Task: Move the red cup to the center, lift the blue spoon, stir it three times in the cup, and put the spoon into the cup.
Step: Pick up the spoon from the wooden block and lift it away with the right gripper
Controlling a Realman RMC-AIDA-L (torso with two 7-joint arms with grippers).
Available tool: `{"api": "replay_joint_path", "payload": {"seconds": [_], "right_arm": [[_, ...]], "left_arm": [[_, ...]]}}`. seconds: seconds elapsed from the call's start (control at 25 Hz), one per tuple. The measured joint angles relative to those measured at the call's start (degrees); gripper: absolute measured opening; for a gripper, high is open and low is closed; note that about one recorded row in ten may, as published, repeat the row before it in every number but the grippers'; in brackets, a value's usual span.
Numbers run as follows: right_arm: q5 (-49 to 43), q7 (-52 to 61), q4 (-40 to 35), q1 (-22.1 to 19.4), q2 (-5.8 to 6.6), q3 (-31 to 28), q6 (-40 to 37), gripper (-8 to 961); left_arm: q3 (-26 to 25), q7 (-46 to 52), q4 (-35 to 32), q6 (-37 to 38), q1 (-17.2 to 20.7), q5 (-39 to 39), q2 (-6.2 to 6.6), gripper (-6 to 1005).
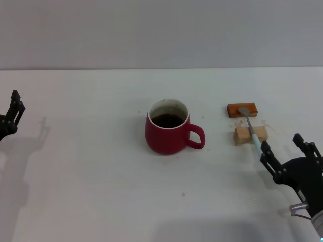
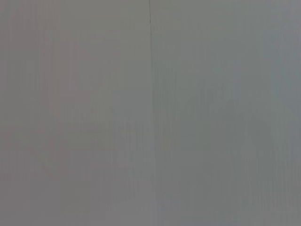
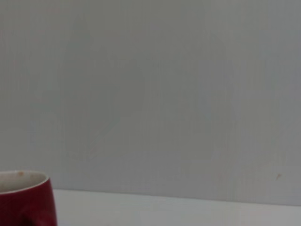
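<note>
The red cup (image 1: 167, 126) is sitting mid-frame; the blue spoon (image 1: 254, 134) is bridging two blocks (image 1: 243, 110) — graspable. The right gripper (image 1: 285, 154), jaws apart, is hovering lower right; the left gripper (image 1: 12, 115), apart too, is idling at the left edge.

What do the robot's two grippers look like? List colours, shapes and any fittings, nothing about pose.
In the head view, the right gripper is black, with two slim, angular fingers on a bulky black body; a small silver metal fitting sits below the body. The left gripper is also black with the same slim, angular finger shape, only partly in frame. No markings or sleeves show.
</note>
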State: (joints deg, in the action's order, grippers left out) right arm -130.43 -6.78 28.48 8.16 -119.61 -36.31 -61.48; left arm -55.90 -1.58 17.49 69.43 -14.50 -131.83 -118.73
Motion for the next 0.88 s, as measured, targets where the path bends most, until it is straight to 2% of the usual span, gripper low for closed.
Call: {"api": "replay_joint_path", "payload": {"seconds": [0.88], "right_arm": [[0.2, 3.7, -1.3, 3.8, -0.01, 0.0, 5.5, 776]], "left_arm": [[0.0, 0.0, -0.4, 0.0, -0.5, -0.1, 0.15, 857]]}}
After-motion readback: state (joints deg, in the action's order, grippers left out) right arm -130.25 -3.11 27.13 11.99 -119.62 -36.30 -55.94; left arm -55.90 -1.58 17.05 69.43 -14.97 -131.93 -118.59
